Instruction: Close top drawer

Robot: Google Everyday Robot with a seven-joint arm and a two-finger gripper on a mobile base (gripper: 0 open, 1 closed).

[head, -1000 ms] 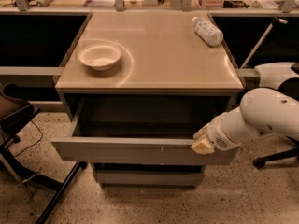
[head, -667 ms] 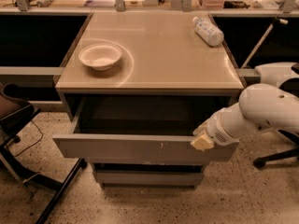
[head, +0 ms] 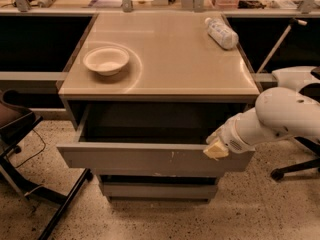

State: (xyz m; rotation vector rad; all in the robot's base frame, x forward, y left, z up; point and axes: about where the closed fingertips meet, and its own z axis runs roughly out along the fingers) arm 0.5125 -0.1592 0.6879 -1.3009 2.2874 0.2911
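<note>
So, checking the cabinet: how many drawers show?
2: the top drawer, pulled open, with the gripper at its front panel's right end; a narrower lower drawer beneath it.

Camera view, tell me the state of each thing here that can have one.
top drawer: open, pulled well out.
gripper: at the right end of the top drawer's front panel, by its upper edge.
lower drawer: looks shut.
bowl: upright, empty, on the tabletop, left side.
plastic bottle: lying on its side, back right.
</note>
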